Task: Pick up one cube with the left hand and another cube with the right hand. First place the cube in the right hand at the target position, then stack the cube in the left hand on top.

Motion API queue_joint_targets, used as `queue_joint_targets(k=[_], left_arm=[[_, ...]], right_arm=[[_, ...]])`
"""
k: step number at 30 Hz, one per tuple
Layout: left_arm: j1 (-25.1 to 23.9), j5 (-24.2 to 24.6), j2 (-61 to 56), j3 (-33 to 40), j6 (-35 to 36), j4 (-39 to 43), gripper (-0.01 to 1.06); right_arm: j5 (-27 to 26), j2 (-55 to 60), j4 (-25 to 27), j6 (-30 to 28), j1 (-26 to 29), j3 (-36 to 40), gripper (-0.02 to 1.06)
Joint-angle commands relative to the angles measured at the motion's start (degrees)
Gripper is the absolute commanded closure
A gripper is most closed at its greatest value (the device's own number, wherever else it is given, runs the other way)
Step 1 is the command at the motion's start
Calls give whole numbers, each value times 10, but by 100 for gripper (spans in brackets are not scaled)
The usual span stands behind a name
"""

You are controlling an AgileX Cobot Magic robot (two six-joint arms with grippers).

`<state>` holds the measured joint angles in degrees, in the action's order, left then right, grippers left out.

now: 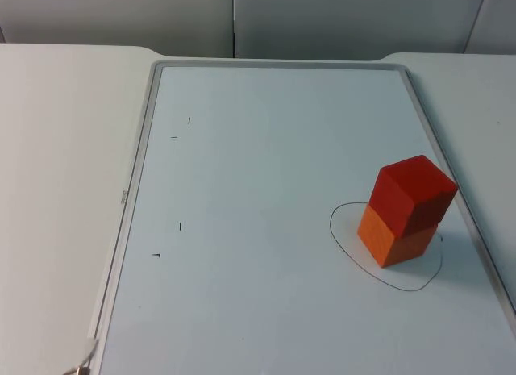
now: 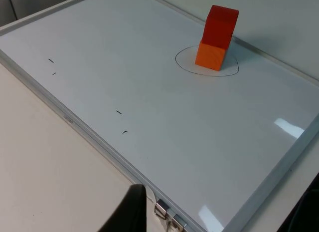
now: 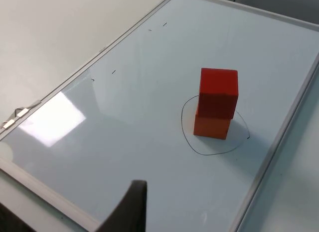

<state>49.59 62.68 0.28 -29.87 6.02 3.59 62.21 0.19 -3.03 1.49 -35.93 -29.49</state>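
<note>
- The left gripper [image 2: 130,212] is hanging above the near edge of the whiteboard [image 2: 149,92], with one black fingertip [image 2: 133,207] showing beside the board's metal clips [image 2: 167,214]; whether its fingers are apart or together I cannot tell.
- The right gripper [image 3: 130,207] is hovering over the whiteboard's [image 3: 124,117] near end, one dark fingertip [image 3: 133,202] showing; its fingers' state I cannot tell either.
- Well ahead of the left gripper, across the board, the red cube [image 2: 221,26] is sitting on the orange cube [image 2: 211,55], free of both grippers.
- Ahead of the right gripper, nearer than for the left, the same stack is standing: red cube [image 3: 218,92] on top, orange cube [image 3: 212,126] beneath, the top one turned slightly off the lower one's faces.
- The orange cube [image 1: 397,236] is resting inside the drawn circle [image 1: 343,238], and the red cube [image 1: 414,194] is touching it from above.
- Small black marks [image 1: 180,227] are lying on the whiteboard [image 1: 266,270], well apart from the stack.
- The board is lying on the white table [image 1: 56,189].
</note>
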Motion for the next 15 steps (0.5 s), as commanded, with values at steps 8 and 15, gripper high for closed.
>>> queue_joint_targets(k=[8, 15], left_arm=[[1, -7, -3, 4, -20, -2, 0], [1, -8, -3, 4, -45, -5, 0]], right_arm=[[-3, -2, 4, -4, -1, 4, 0], [-3, -2, 4, -4, -1, 4, 0]])
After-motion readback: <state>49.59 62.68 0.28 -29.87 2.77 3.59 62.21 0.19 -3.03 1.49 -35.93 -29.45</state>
